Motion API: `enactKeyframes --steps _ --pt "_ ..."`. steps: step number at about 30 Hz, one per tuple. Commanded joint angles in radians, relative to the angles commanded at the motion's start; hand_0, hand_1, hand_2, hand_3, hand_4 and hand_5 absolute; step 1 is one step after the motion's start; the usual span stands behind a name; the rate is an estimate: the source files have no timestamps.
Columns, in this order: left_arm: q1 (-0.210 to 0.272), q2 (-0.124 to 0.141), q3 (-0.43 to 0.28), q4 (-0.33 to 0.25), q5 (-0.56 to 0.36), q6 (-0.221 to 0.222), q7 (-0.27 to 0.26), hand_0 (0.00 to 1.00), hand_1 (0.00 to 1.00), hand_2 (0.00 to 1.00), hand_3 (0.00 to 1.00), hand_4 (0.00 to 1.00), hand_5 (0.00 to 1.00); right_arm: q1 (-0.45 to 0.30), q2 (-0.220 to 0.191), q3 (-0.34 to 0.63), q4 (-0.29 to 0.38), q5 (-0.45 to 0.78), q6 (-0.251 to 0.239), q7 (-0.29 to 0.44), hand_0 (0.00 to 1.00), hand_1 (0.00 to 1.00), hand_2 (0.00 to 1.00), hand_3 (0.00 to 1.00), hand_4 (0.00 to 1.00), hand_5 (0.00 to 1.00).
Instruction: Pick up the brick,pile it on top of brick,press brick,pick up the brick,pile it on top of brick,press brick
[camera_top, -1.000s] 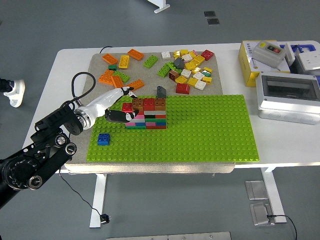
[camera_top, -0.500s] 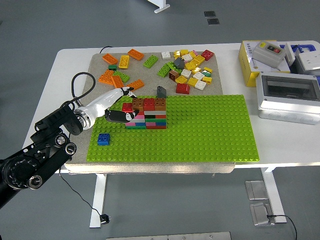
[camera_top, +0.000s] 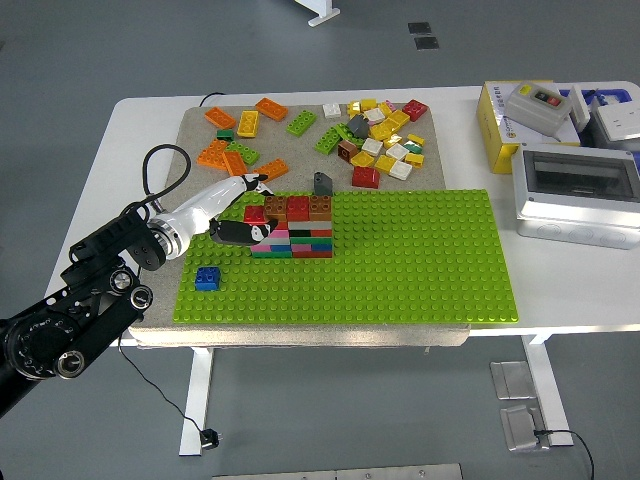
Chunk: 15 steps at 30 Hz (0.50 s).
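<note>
A robotics lab or test room, by the look of it: a plain white height-adjustable counter stands on bare grey flooring with metal floor outlet plates. Grey plastic electrical enclosure boxes sit at the counter's right end, and a loose black cable loops across it.

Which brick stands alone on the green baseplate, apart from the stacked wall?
The blue brick, near the front left corner of the green baseplate. It stands alone; all other bricks on the plate belong to the stacked wall.
</note>
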Motion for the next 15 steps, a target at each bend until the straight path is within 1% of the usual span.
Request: enactKeyframes --steps 7,8,15 --pt "-0.001 -0.001 0.001 0.001 0.002 0.005 0.000 0.998 0.997 0.995 0.733 0.631 0.301 0.001 0.000 0.001 0.000 -0.002 0.000 0.001 0.764 0.786 0.845 0.860 0.564 0.998" --pt "-0.001 -0.001 0.001 0.001 0.002 0.005 0.000 0.998 0.997 0.997 0.736 0.655 0.322 0.002 0.000 0.002 0.000 -0.003 0.000 0.002 0.764 0.784 0.841 0.860 0.562 0.998" --pt "-0.001 -0.002 0.003 0.002 0.001 0.003 0.000 0.998 0.998 0.998 0.739 0.650 0.318 0.001 0.000 0.010 0.000 -0.010 0.000 0.002 0.764 0.785 0.839 0.859 0.562 0.998"
